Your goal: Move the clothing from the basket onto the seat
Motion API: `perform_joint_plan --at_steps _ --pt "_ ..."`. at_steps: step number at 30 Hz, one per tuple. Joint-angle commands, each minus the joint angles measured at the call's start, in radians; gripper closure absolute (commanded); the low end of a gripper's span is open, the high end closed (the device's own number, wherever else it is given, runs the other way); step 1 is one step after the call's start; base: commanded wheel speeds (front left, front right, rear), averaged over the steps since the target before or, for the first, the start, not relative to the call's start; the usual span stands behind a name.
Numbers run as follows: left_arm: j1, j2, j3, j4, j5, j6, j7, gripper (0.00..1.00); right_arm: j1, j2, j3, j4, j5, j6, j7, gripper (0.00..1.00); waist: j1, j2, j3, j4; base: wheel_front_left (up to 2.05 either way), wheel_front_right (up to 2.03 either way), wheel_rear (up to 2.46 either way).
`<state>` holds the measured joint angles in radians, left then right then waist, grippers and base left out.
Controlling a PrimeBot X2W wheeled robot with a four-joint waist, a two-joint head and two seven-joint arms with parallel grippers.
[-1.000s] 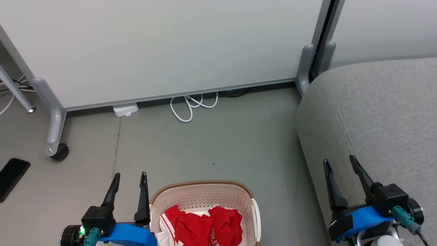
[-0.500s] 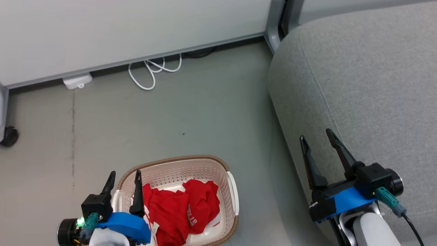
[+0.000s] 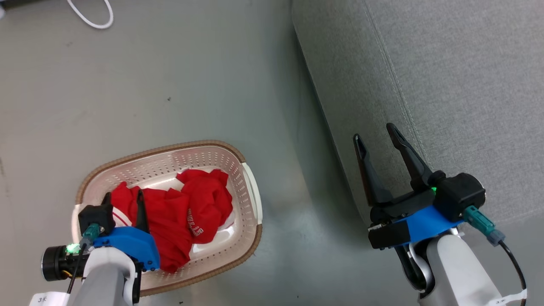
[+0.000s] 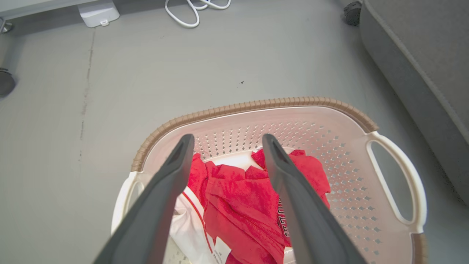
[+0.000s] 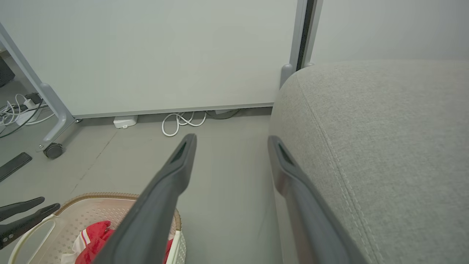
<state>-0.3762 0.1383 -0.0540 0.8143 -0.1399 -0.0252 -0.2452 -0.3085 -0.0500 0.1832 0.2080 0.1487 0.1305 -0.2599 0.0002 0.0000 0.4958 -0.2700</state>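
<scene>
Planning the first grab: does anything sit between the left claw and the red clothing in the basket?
Nothing visible does. The left claw hangs open directly over the clothing, which lies uncovered in the basket. The basket's rim rings the pile and does not cross the path down.

It looked like a lab or office corner staged as a living room, not a home. In the right wrist view a plain pale partition (image 5: 165, 55) filled the upper half, standing on a grey metal leg with a caster (image 5: 54, 150) at the left. A loose white cable (image 5: 181, 123) and a small white box (image 5: 125, 121) lay under its bottom edge, and more cords (image 5: 13, 112) tangled at the far left. The floor (image 3: 170, 63) was bare grey. A grey sofa (image 3: 446, 63) at the right and a basket (image 3: 144, 168) at the lower left gave a homely touch.
</scene>
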Motion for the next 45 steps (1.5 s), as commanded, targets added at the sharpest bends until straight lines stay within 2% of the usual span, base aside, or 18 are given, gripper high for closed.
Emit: perform_joint_plan --at_steps 1,9,24,28,32,37,38,39,40,42,43,45 --pt "-0.036 0.011 0.007 0.025 -0.001 0.015 0.009 0.00 -0.029 -0.001 0.007 -0.013 0.014 0.000 -0.006 0.00 -0.0002 0.0000 0.094 -0.063 0.00 0.00 0.00" --pt "-0.127 0.050 0.011 0.138 0.010 0.073 0.042 0.00 -0.053 -0.001 0.041 -0.053 0.077 0.000 -0.006 0.00 -0.0002 0.0000 0.196 -0.102 0.00 0.00 0.00" --pt "-0.209 0.112 0.007 0.255 0.016 0.159 0.075 0.00 -0.072 -0.001 0.094 -0.082 0.129 0.000 -0.006 0.00 -0.0002 0.0000 0.279 -0.151 0.00 0.00 0.00" --pt "-0.239 0.139 0.009 0.285 0.009 0.168 0.098 0.00 -0.080 -0.001 0.110 -0.091 0.148 0.000 -0.006 0.00 -0.0002 0.0000 0.312 -0.163 0.00 0.00 0.00" --pt "-0.261 0.161 0.017 0.312 -0.006 0.149 0.110 0.00 -0.088 -0.001 0.116 -0.096 0.160 0.000 -0.006 0.00 -0.0002 0.0000 0.335 -0.168 0.00 0.00 0.00" --pt "-0.295 0.154 0.026 0.356 -0.032 0.140 0.141 0.00 -0.096 -0.001 0.122 -0.097 0.169 0.000 -0.006 0.00 -0.0002 0.0000 0.352 -0.169 0.00 0.00 0.00" --pt "-0.300 0.154 0.024 0.362 -0.035 0.138 0.143 0.16 -0.098 -0.001 0.123 -0.097 0.171 0.000 -0.006 0.00 -0.0002 0.0000 0.353 -0.169 0.00 0.00 0.00" --pt "-0.304 0.154 0.022 0.368 -0.036 0.135 0.141 0.48 -0.100 -0.001 0.123 -0.097 0.172 0.000 -0.006 0.00 -0.0002 0.0000 0.355 -0.169 0.00 0.00 0.00" --pt "-0.304 0.154 0.022 0.368 -0.036 0.135 0.141 0.48 -0.100 -0.001 0.123 -0.097 0.172 0.000 -0.006 0.00 -0.0002 0.0000 0.355 -0.169 0.00 0.00 0.00" --pt "-0.313 0.152 0.016 0.376 -0.034 0.130 0.134 0.93 -0.102 -0.001 0.124 -0.096 0.173 0.000 -0.006 0.00 -0.0002 0.0000 0.355 -0.167 0.00 0.00 0.00" --pt "-0.316 0.151 0.015 0.380 -0.036 0.127 0.130 1.00 -0.103 -0.001 0.123 -0.095 0.173 0.000 -0.006 0.00 -0.0002 0.0000 0.355 -0.166 0.00 0.00 0.00" --pt "-0.321 0.150 0.011 0.390 -0.040 0.123 0.127 1.00 -0.102 -0.001 0.121 -0.093 0.173 0.000 -0.006 0.00 -0.0002 0.0000 0.355 -0.164 0.00 0.00 0.00"
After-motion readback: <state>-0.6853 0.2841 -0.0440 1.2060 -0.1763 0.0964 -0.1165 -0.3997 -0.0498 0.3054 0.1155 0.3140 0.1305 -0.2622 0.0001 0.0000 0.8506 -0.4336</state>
